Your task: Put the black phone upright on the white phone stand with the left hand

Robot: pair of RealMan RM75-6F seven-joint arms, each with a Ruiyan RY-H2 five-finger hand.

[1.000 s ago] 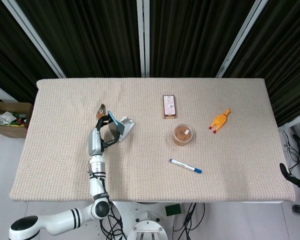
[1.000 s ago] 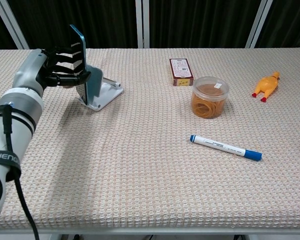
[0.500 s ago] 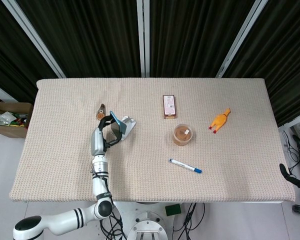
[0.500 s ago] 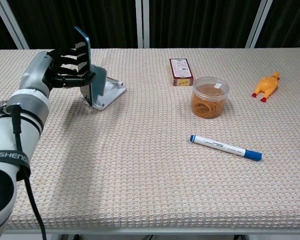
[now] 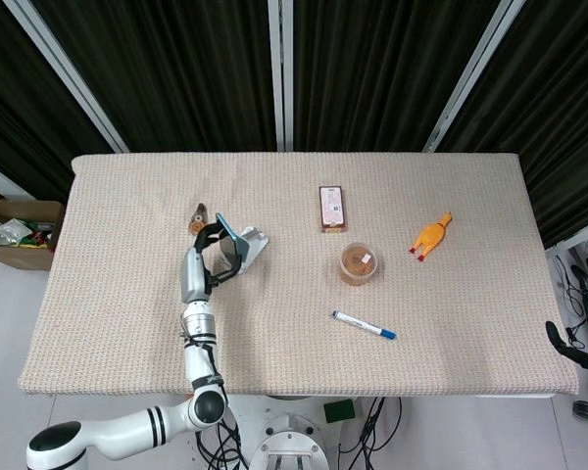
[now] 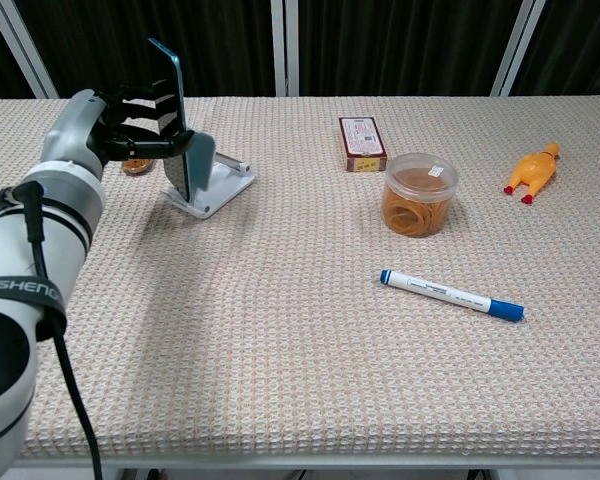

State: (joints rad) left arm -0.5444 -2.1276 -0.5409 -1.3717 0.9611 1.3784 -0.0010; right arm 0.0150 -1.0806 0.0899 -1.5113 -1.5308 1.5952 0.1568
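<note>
The right hand (image 5: 566, 345) is showing only as a dark shape at the head view's edge, its fingers too small to read. The left hand (image 6: 130, 128) is clamping the black phone (image 6: 176, 118) upright, edge-on, its lower end hiding part of the white phone stand (image 6: 217, 184).

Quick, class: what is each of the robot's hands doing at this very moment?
Left hand: holding the black phone upright at the white phone stand.
Right hand: at the head view's edge; open or shut cannot be told.
</note>
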